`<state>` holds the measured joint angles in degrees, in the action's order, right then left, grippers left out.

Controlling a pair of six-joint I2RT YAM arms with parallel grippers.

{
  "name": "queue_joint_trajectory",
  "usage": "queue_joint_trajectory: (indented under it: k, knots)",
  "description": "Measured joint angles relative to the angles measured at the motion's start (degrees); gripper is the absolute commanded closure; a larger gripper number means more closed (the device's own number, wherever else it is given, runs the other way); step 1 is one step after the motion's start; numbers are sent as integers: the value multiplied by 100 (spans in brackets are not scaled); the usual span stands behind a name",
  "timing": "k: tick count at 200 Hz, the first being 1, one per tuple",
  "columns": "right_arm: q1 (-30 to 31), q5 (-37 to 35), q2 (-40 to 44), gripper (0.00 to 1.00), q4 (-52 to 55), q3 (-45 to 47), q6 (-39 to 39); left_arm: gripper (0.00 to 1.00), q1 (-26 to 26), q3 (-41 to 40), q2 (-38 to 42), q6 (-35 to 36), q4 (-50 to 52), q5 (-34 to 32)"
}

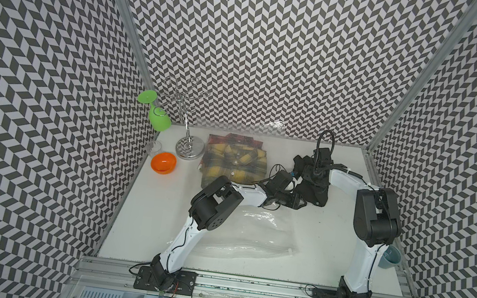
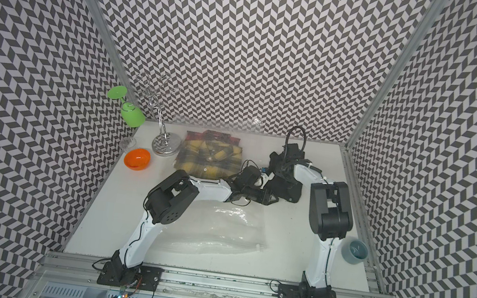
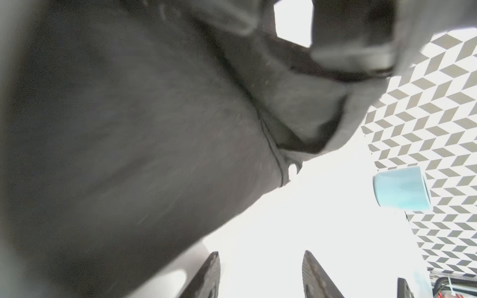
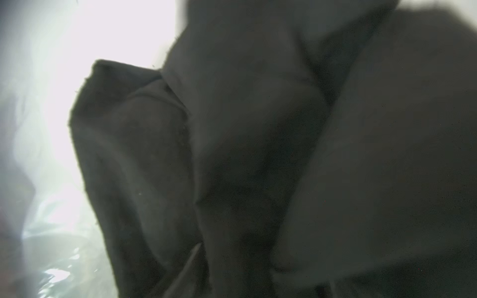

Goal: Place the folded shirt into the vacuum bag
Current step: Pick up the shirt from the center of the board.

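Half open and empty on left gripper (image 3: 261, 254) beside dark folded shirt (image 3: 142, 142), can't tell on right gripper (image 1: 309, 181) buried in it, sitting just outside flat vacuum bag (image 1: 254, 236), likely staged for insertion.

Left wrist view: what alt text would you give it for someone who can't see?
Blurred dark cloth fills most of the frame, close to the lens. Past it the tool stands open and empty over a white table, with a pale blue cup by the patterned wall.
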<state>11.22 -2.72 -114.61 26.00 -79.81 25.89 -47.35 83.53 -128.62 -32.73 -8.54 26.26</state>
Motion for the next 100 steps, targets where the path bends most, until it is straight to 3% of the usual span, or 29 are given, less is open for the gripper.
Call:
queue_joint_trajectory:
  k: [8,17,51,80,86,100]
  knots:
    - [-4,101,0,5,-42,0,-20,48,2,-181,216,-15,7,-4]
    - [11,195,0,0,-81,-7,-63,48,13,-339,474,-15,20,-2]
    - [118,157,-87,1,-70,-57,-260,48,13,-855,1906,127,72,-109]
    - [310,-446,-328,0,44,-229,-417,47,116,-1294,3213,455,339,-278]
    - [356,-586,-358,9,42,-234,-448,47,162,-1373,3429,529,452,-315]
    - [442,-940,-422,16,31,-205,-533,46,280,-1537,3838,789,831,-525]
